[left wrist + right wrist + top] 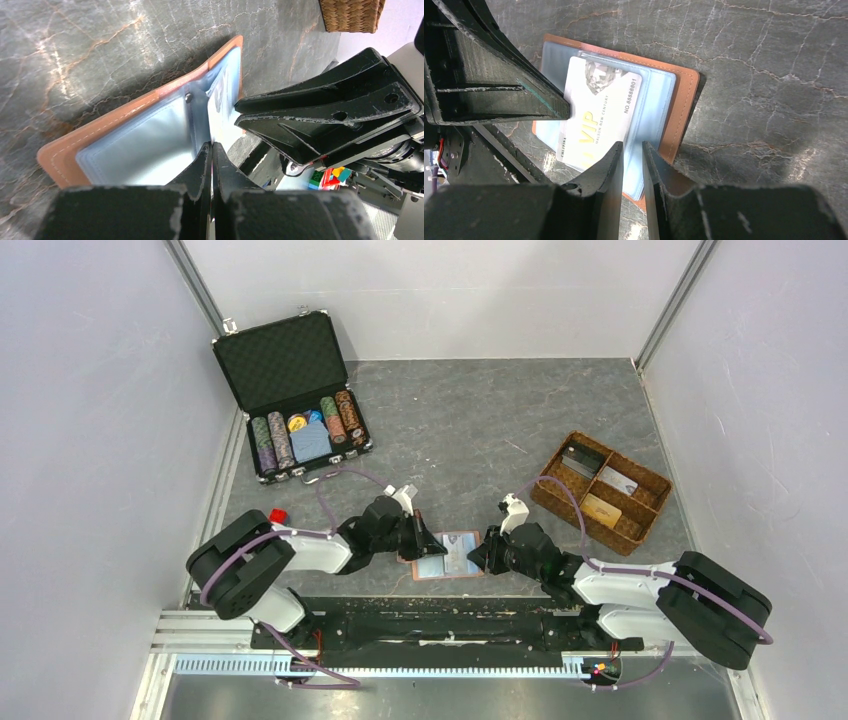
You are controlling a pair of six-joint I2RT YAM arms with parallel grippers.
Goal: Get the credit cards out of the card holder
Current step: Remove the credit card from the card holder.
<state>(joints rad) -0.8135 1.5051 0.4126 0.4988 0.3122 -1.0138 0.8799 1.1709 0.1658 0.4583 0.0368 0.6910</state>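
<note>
While our left gripper clamps a sleeve edge of the card holder, our right gripper (jaws slightly apart) sits opposite.

Tan card holder w/ pale-blue lining, white card; grey veined table

Open black chip case back left; woven tray at right.

Tan stitched leather card holder with glossy clear plastic sleeves, on matt, seemingly stone-veined table.
</note>
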